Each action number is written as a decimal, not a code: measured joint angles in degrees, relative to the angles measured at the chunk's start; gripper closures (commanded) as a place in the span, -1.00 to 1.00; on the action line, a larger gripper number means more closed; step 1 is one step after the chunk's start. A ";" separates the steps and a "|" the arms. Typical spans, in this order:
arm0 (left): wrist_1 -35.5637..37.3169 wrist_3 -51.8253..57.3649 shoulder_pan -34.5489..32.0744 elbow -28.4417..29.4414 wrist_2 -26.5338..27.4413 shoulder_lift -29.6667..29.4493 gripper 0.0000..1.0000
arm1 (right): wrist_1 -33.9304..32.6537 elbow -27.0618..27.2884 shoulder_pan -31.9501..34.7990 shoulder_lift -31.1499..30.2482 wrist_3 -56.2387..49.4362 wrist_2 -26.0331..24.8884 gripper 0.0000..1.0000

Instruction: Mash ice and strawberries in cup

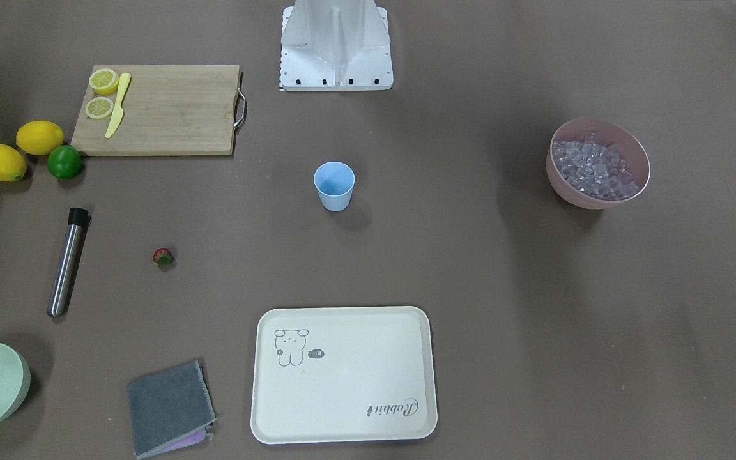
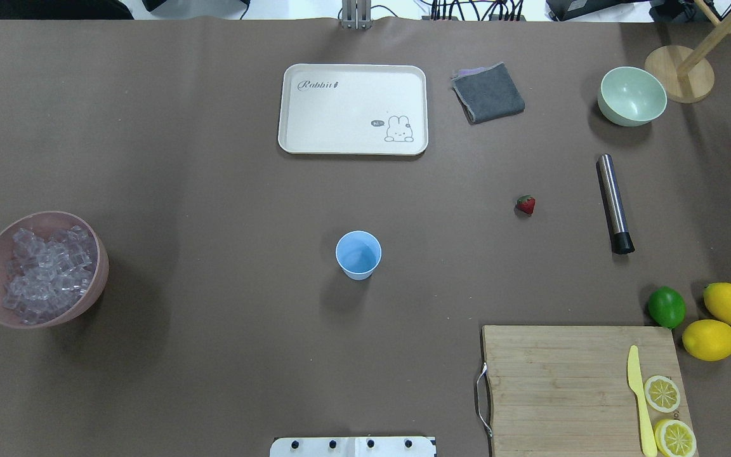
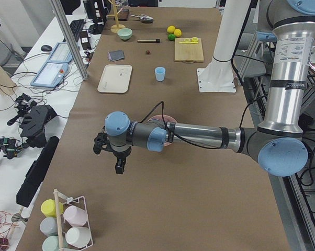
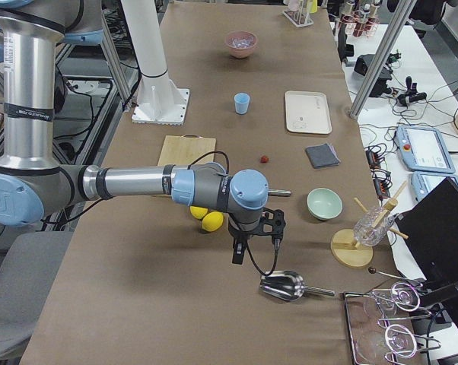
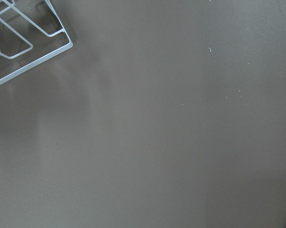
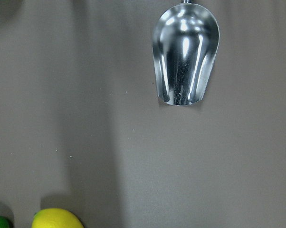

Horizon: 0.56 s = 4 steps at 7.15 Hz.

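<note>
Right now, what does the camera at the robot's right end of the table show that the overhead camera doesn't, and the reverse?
Only the right-end view shows the right arm stretched over the table and a metal scoop. Only the overhead view shows the yellow knife and lemon slices on the cutting board. Both show the cup, the strawberry, the pink bowl of ice, the tray and the green bowl.

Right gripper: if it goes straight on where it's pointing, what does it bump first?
Most likely the bare brown table. The right gripper points down, and its wrist view shows only tabletop ahead; the metal scoop lies off to one side. Depth is hard to judge.
</note>
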 measured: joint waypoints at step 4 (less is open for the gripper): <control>-1.53 -0.15 0.12 -1.92 0.15 1.67 -0.96 | 0.04 0.12 0.00 -0.17 -0.03 0.07 -1.00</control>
